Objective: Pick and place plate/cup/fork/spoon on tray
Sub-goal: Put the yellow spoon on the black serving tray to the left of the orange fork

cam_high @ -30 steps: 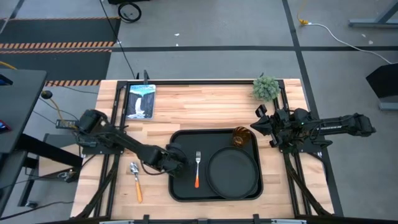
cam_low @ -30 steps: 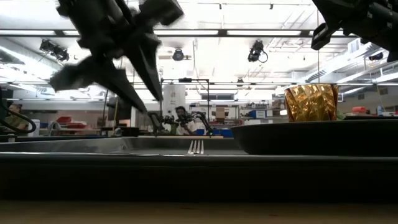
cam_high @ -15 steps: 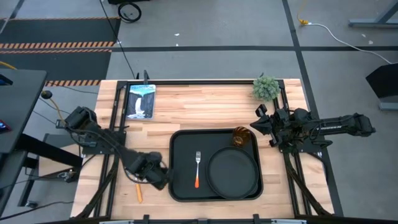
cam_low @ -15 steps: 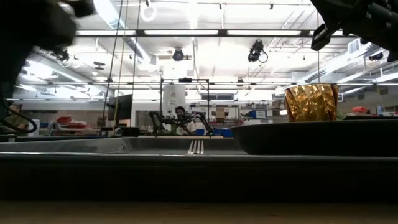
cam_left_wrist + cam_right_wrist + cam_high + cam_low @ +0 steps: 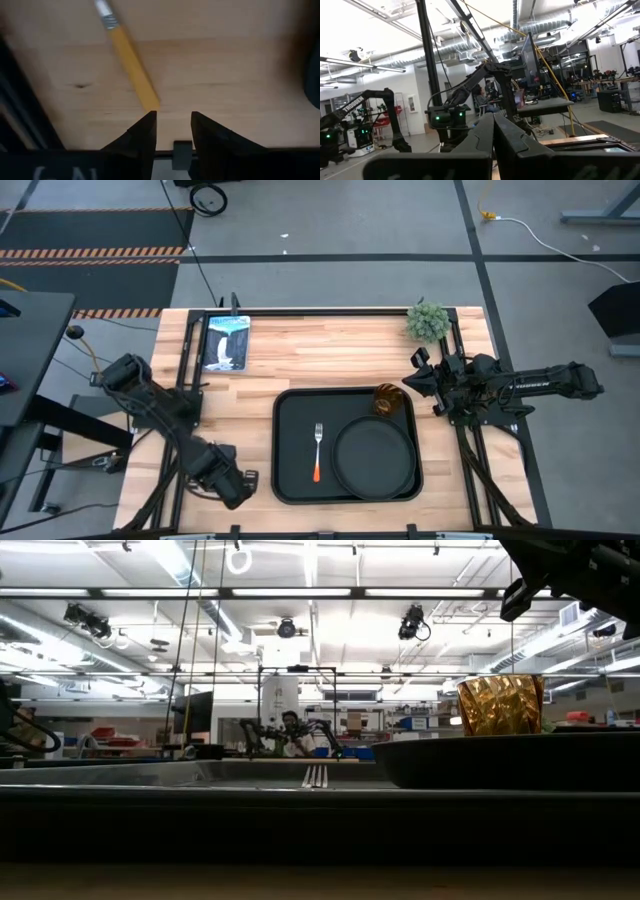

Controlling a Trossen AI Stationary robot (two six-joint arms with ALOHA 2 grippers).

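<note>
The black tray [image 5: 290, 405] lies in the middle of the table. On it the round black plate [image 5: 375, 458] lies at the right, the amber cup [image 5: 388, 400] stands at the far right corner, and the fork [image 5: 318, 450] lies left of the plate. The spoon [image 5: 131, 67] lies on the wood left of the tray; in the high view my arm hides it. My left gripper [image 5: 236, 488] is open and hovers at the spoon handle's free end [image 5: 151, 104], the fingers not on it. My right gripper [image 5: 415, 380] is shut and empty, right of the cup.
A small potted plant [image 5: 427, 321] stands at the far right corner and a picture card [image 5: 226, 342] lies at the far left. Bare wood lies between them, beyond the tray. The tray's left edge [image 5: 314, 75] is close beside my left gripper.
My left gripper has gone from over the tray's left part, off the tray, toward the table's left and near edges, to over the spoon's handle. It has left the low view. The fork, plate and cup have stayed in place.
</note>
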